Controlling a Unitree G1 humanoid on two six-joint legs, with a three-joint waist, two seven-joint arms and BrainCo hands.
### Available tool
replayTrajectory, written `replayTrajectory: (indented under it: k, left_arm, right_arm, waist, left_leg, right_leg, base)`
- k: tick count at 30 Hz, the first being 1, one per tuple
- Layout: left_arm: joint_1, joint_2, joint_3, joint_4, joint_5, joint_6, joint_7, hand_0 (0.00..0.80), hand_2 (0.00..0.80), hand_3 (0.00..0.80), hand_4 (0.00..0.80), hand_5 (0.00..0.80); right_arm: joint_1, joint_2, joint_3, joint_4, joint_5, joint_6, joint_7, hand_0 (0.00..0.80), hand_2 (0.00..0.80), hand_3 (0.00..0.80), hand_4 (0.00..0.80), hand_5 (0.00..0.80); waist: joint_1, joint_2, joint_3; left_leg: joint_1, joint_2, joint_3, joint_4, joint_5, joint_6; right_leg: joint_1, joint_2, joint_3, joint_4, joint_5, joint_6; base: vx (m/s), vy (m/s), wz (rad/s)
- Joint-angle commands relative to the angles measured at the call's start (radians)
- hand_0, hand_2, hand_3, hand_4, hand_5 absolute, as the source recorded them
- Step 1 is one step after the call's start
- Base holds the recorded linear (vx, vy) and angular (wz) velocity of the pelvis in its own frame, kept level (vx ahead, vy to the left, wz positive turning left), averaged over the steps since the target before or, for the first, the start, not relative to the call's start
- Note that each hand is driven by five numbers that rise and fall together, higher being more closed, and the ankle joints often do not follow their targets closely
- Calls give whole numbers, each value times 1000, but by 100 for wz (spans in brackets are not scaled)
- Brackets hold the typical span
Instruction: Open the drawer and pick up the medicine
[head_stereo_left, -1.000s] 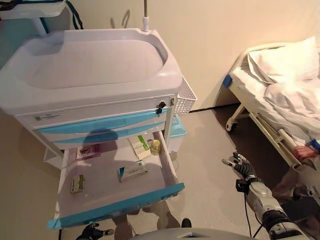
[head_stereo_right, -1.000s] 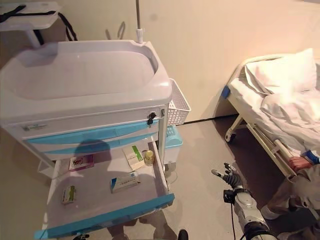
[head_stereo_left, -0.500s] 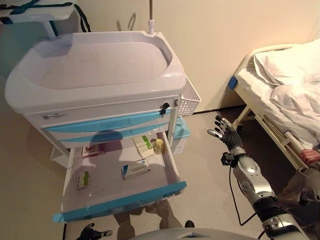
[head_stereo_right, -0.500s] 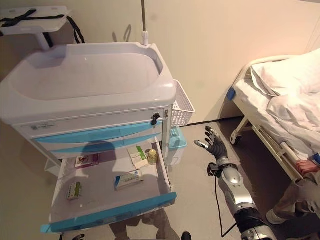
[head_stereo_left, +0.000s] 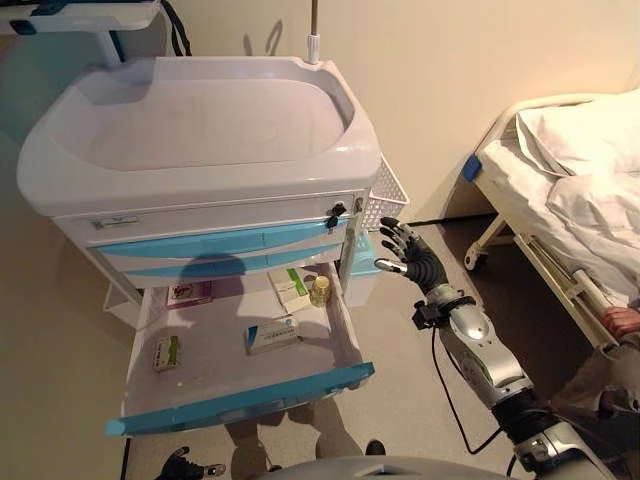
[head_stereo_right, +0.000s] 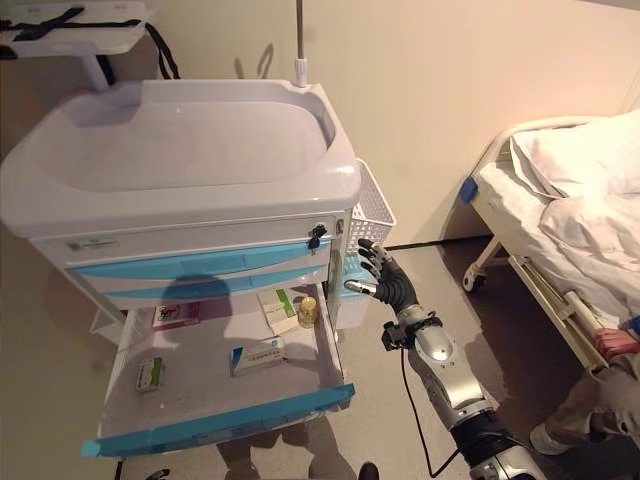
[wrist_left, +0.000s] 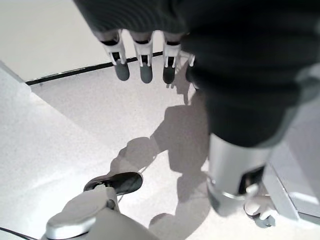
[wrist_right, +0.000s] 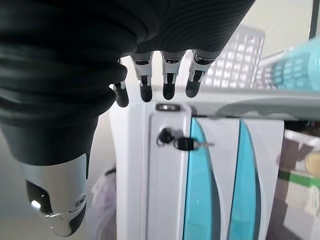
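Nearest to us, our left hand (head_stereo_left: 186, 464) hangs low by the floor with its fingers straight and holds nothing. The bottom drawer (head_stereo_left: 240, 397) of the medical cart (head_stereo_left: 200, 130) stands pulled out. Inside it lie a white medicine box (head_stereo_left: 270, 334), a small green box (head_stereo_left: 166, 352), a green and white box (head_stereo_left: 291, 289) and a small yellow bottle (head_stereo_left: 319, 291). Our right hand (head_stereo_left: 410, 258) hovers beside the cart's corner, near the white wire basket (head_stereo_left: 383, 198), with fingers spread apart and empty. Farther right stands a bed (head_stereo_left: 560, 190).

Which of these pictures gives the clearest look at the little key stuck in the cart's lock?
The right wrist view: the key hangs in its lock, close up, just past the open right hand. Both eye views show it only as a small dark speck. The left wrist view misses it.
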Motion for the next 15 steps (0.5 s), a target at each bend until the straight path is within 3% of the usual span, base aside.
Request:
replayTrajectory:
  k: [1,8,11,15]
  left_arm:
    - [-49,35,27,39,20,-14,23,0,0,0,0,0]
    - [-44,52,27,36,11,-11,28,0,0,0,0,0]
    - [-53,67,23,28,0,-12,33,0,0,0,0,0]
    - [-106,95,-2,10,-14,-8,51,0,0,0,0,0]
  right_arm:
    - [-77,8,13,-74,39,-48,8,0,0,0,0,0]
    - [-163,15,72,-71,26,-48,1,0,0,0,0,0]
    - [-224,19,100,-75,26,-51,-7,0,0,0,0,0]
    - [-331,35,138,-65,21,-59,-27,0,0,0,0,0]
  waist:
    - [17,-26,1]
    - [35,-46,29]
    - [52,-55,74]
    - [68,-64,175]
  left_leg:
    - [-105,-34,-70,-1,51,9]
    - [-117,-34,-93,2,56,15]
    - [-143,-38,-110,22,60,21]
    - [-259,-63,-124,169,35,27]
  right_leg:
    - [72,-14,-41,9,-61,77]
    - [68,-7,-42,10,-63,71]
    - [47,-6,-39,27,-66,67]
    - [-41,-24,-41,146,-94,50]
  base:
    - [4,-2,9]
    - [-13,-15,4]
    - [-129,-40,8]
    - [-242,-28,20]
